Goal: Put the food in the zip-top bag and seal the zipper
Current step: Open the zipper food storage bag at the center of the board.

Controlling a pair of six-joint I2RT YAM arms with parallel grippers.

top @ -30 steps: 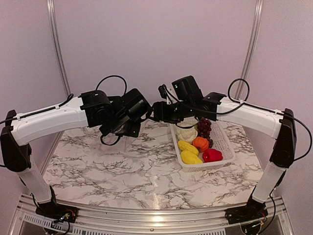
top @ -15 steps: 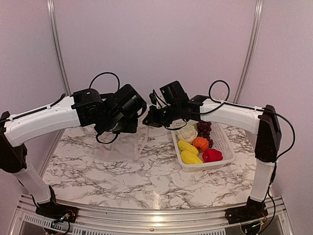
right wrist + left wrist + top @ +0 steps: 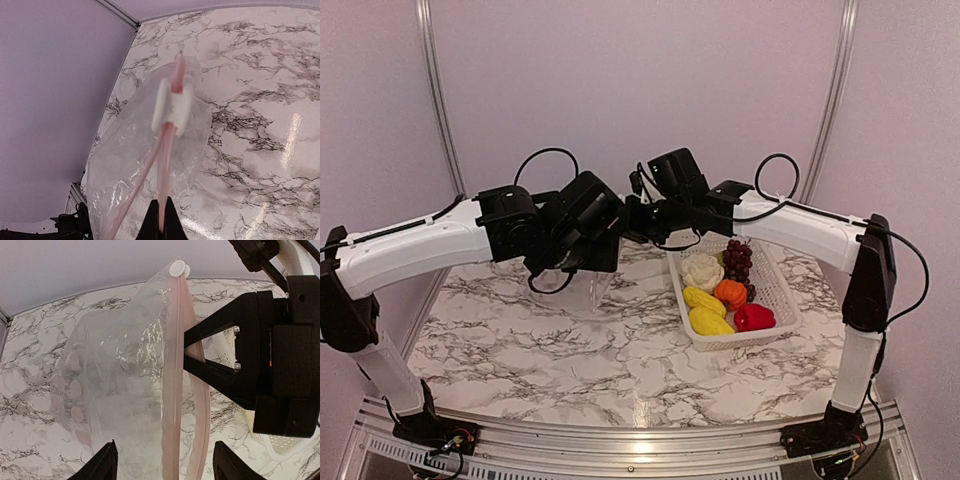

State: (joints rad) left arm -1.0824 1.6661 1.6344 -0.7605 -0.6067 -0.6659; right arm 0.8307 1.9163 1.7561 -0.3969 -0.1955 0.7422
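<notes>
The clear zip-top bag (image 3: 115,380) hangs above the marble table (image 3: 570,350), its mouth slightly parted. Its pinkish-white zipper (image 3: 172,390) runs as two strips that meet at a white slider (image 3: 172,107). My right gripper (image 3: 161,212) is shut on one zipper strip (image 3: 167,150) and holds the bag up. My left gripper (image 3: 165,465) stands open, one finger on each side of the strips without touching them. The food lies in the white basket (image 3: 745,340): cauliflower (image 3: 701,270), grapes (image 3: 738,260), two yellow pieces (image 3: 706,310), an orange piece (image 3: 730,292) and a red pepper (image 3: 754,317).
The basket sits at the right of the table, just right of the hanging bag (image 3: 595,288). Both wrists meet high over the table's back middle. Pale walls stand close behind.
My right gripper closed on the zipper strip and my left gripper opened and let go of it. The bag now hangs from the right gripper.
</notes>
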